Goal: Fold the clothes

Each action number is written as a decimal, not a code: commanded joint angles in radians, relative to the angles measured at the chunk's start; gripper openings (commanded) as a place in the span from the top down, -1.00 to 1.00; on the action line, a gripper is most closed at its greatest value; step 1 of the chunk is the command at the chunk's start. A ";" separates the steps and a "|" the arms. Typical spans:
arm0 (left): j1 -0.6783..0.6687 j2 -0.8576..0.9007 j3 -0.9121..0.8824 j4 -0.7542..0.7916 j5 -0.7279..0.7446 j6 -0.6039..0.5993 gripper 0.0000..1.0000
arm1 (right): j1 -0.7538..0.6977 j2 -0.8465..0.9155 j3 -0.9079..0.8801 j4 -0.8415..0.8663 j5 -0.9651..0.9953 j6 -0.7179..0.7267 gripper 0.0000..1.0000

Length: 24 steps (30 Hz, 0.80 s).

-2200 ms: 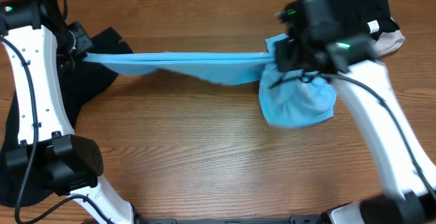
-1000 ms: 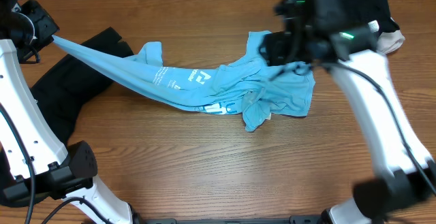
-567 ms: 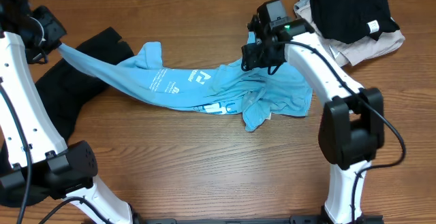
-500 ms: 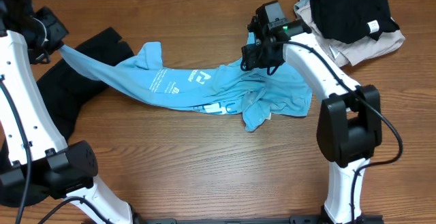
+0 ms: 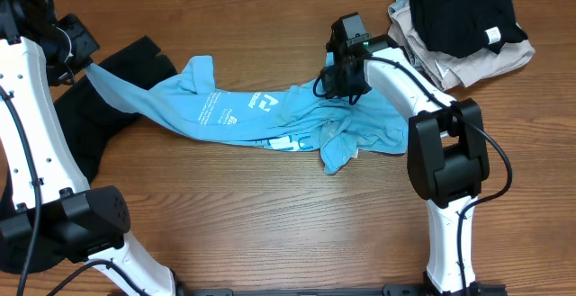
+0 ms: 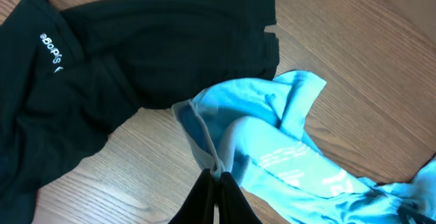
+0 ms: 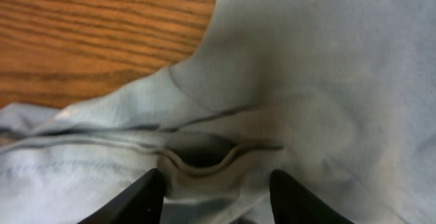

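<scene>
The light-blue T-shirt (image 5: 270, 112) lay rumpled on the wooden surface (image 5: 252, 224), its long axis running from arm to arm. The left hand (image 6: 218, 180) was clenched on its leftmost edge; the right hand (image 7: 218, 183), over the bunched right end, stood unclenched astride a raised ridge of soft, limp knit

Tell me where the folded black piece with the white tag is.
In the overhead view the folded black piece lies at the far right corner, on top of the beige clothes, right of the right hand.
</scene>
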<state>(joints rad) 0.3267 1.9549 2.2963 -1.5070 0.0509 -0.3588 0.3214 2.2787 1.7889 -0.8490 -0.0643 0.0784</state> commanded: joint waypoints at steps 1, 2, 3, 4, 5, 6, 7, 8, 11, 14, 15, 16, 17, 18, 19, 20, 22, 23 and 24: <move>-0.007 0.004 -0.015 0.014 -0.010 0.023 0.92 | -0.002 0.019 -0.001 0.019 0.016 0.004 -0.01; -0.007 0.004 -0.018 0.016 -0.011 0.023 0.92 | -0.002 0.021 -0.001 0.020 0.016 0.004 0.03; -0.007 0.004 -0.018 0.016 -0.011 0.023 0.92 | -0.002 0.022 -0.001 0.021 0.016 0.005 0.08; -0.007 0.004 -0.018 0.017 -0.015 0.023 0.92 | -0.002 0.022 -0.001 0.023 0.017 0.004 0.14; -0.007 0.004 -0.018 0.020 -0.018 0.023 0.92 | -0.002 0.022 -0.001 0.026 0.019 0.004 0.18; -0.007 0.004 -0.018 0.023 -0.023 0.022 0.91 | -0.002 0.021 -0.001 0.029 0.019 0.004 0.24; -0.007 0.004 -0.018 0.025 -0.025 0.022 0.91 | -0.002 0.021 -0.001 0.030 0.019 0.004 0.34; -0.007 0.004 -0.018 0.026 -0.026 0.023 0.91 | -0.002 0.021 -0.001 0.030 0.019 0.005 0.45; -0.007 0.004 -0.018 0.029 -0.028 0.022 0.91 | -0.002 0.019 0.000 0.032 0.019 0.005 0.74; -0.007 0.004 -0.018 0.030 -0.029 0.023 0.92 | -0.003 0.013 0.014 0.023 0.019 0.006 0.92; -0.007 0.004 -0.018 0.030 -0.029 0.023 0.92 | -0.003 0.008 0.024 0.014 0.019 0.009 0.92; -0.007 0.004 -0.018 0.031 -0.029 0.023 0.92 | -0.003 -0.003 0.040 -0.001 0.020 0.013 0.92; -0.007 0.003 -0.016 0.032 -0.029 0.023 0.92 | -0.003 -0.017 0.061 -0.019 0.020 0.013 0.92; -0.006 0.003 -0.013 0.034 -0.029 0.023 0.92 | -0.004 -0.027 0.075 -0.031 0.020 0.013 0.92; -0.006 0.002 -0.008 0.034 -0.028 0.023 0.92 | -0.006 -0.047 0.100 -0.053 0.020 0.013 0.92; -0.004 0.000 0.000 0.034 -0.028 0.023 0.92 | -0.008 -0.069 0.130 -0.078 0.019 0.013 0.92; -0.001 -0.007 0.020 0.025 -0.025 0.023 0.92 | -0.016 -0.116 0.195 -0.132 0.019 0.013 0.92; 0.000 -0.010 0.033 0.018 -0.025 0.023 0.92 | -0.021 -0.138 0.227 -0.160 0.019 0.012 0.92; 0.000 -0.015 0.053 0.008 -0.027 0.023 0.92 | -0.027 -0.164 0.269 -0.196 0.019 0.012 0.92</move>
<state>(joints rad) 0.3271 1.9549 2.2925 -1.4864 0.0334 -0.3588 0.3164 2.2677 1.9327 -1.0088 -0.0513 0.0856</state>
